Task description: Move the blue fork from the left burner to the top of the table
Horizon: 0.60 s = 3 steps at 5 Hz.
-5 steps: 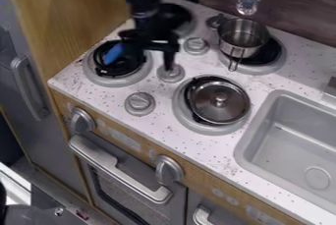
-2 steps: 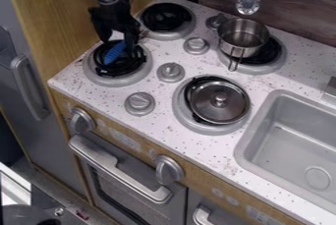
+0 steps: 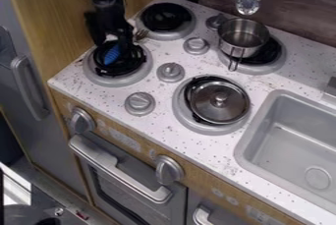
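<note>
The blue fork (image 3: 112, 54) lies on the left burner (image 3: 123, 81), its metal prongs poking out toward the back burner (image 3: 166, 16). My gripper (image 3: 112, 45) hangs right over it with the jaws open, one on each side of the blue handle. The fork looks light and stiff, and the smooth handle might slip. I think the middle of the handle is best to pinch, with the burner's bumpy black top close under my tips. The wooden wall (image 3: 62, 27) is near my arm, so I should lift before going across the table (image 3: 223, 156), over the knobs (image 3: 171, 71).
</note>
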Each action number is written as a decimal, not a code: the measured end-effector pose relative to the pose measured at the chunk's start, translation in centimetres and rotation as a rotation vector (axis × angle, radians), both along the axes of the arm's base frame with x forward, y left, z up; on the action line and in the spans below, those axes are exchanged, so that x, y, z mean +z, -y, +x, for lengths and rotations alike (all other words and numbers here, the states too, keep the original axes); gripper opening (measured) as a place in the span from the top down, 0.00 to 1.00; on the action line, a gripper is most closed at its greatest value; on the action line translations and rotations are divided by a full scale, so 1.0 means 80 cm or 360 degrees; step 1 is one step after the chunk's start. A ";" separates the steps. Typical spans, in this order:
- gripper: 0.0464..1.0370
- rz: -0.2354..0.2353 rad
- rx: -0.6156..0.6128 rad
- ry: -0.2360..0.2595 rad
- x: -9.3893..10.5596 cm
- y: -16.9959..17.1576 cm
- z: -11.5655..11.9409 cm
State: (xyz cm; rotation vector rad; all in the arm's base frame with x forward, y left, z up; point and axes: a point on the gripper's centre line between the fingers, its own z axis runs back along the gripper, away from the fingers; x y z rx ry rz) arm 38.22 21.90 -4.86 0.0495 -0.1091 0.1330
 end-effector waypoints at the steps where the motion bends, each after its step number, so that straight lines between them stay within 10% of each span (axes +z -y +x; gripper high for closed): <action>1: 0.08 -0.0022 -0.0017 -0.0004 -0.004 0.005 0.006; 3: 0.57 -0.0009 -0.0045 -0.0023 -0.008 0.008 0.008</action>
